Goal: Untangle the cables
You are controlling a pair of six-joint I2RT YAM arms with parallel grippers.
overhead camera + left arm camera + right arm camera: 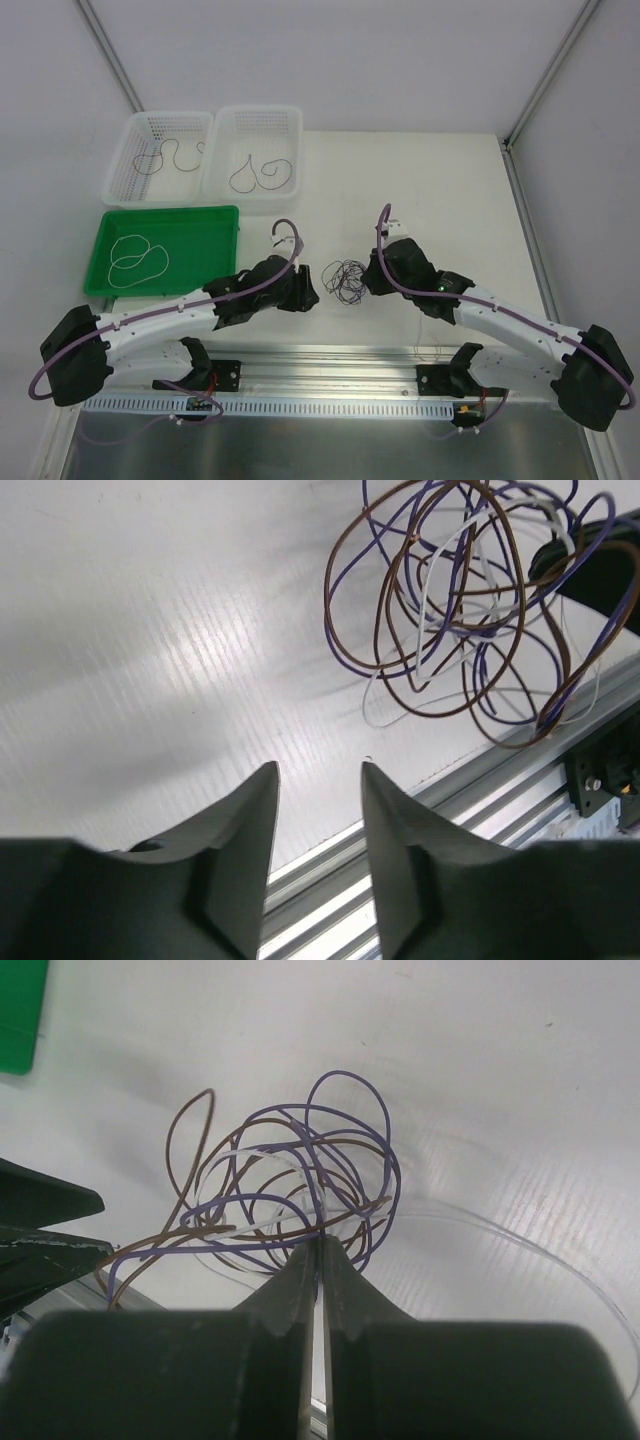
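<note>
Tangle (347,282) of cables unresolved between arms; single strands (241,189) already sorted into two baskets (258,110) and green tray (170,211). Left gripper (318,770) released, empty; right gripper (318,1242) clenched on tangle's edge.

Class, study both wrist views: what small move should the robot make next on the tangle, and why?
Probably lift the right gripper slightly, drawing its strand free. It is shut at the edge of the cables, seemingly pinching a strand, while the purple, brown and white loops are interlocked. The left gripper stands open and empty beside them, so it cannot pull yet.
</note>
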